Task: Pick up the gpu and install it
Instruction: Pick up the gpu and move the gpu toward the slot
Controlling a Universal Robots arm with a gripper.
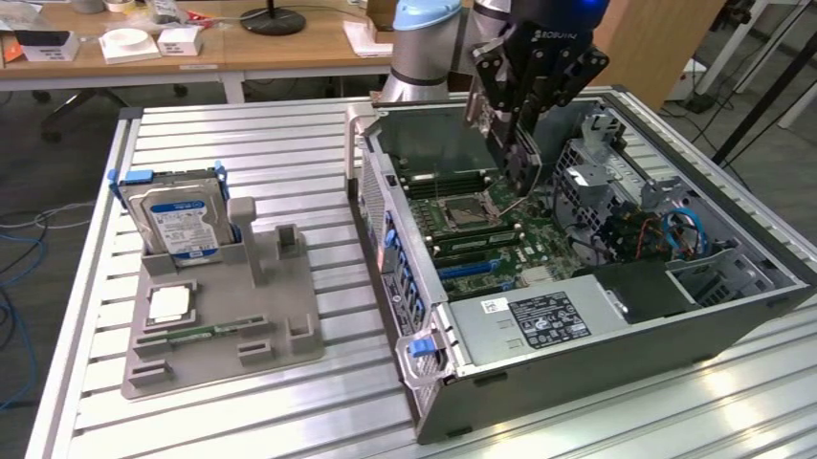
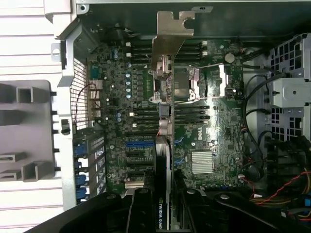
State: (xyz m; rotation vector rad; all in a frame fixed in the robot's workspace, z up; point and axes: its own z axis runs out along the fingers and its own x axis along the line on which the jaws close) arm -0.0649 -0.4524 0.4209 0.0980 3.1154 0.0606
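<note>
Holding the gpu point(image 2: 164, 145) edge-on in a narrow-set gripper point(image 2: 164, 213) above the motherboard point(image 2: 209, 141) inside the open case point(image 1: 613, 316) — silvery bracket point(image 2: 171, 34) at the far end. Seems crosswise to the blue slots point(image 2: 139, 144), so probably best turned into line and kept level, no twist. Worth minding — memory slots point(image 2: 141, 112) and processor socket point(image 2: 187, 82) beneath, cables point(image 2: 255, 111) just beside; hard drive point(image 1: 186, 215) well apart on the desk point(image 1: 255, 134).

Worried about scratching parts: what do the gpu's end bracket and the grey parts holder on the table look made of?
Bracket of the gpu: bare sheet metal, probably steel; silvery, thin, with a stamped notch. Grey holder: likely matte plastic, perhaps printed; dull, uniform, blocky slots.
</note>
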